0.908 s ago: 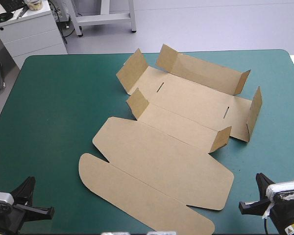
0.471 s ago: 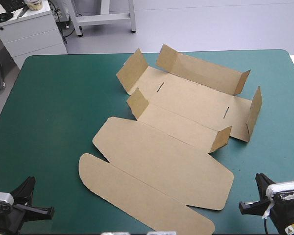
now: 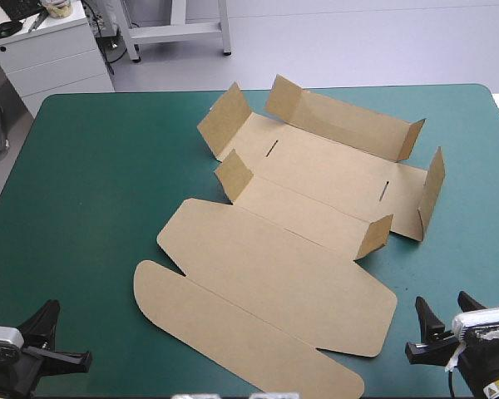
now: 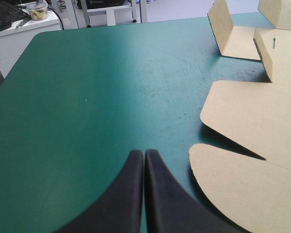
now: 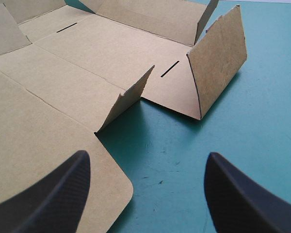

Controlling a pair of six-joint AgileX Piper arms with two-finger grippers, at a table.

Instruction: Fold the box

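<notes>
The brown box [image 3: 291, 224] lies unfolded across the middle of the teal-green table, its far walls and small side flaps partly raised, its lid panel [image 3: 258, 307] flat toward the near edge. My left gripper [image 3: 50, 328] rests at the near left corner, shut and empty, with the lid's rounded flap [image 4: 252, 189] beside it. My right gripper [image 3: 449, 312] stands open at the near right corner. Ahead of its fingers are the lid's corner [image 5: 48, 160] and a raised side wall [image 5: 218, 58]. Nothing is between its fingers.
Bare teal-green cover [image 3: 91, 183] spreads left of the box and along the right edge [image 3: 482, 208]. A white cabinet [image 3: 50, 46] stands beyond the far left corner.
My right gripper was shut just before and has opened its fingers wide. The box and the left gripper have not moved.
</notes>
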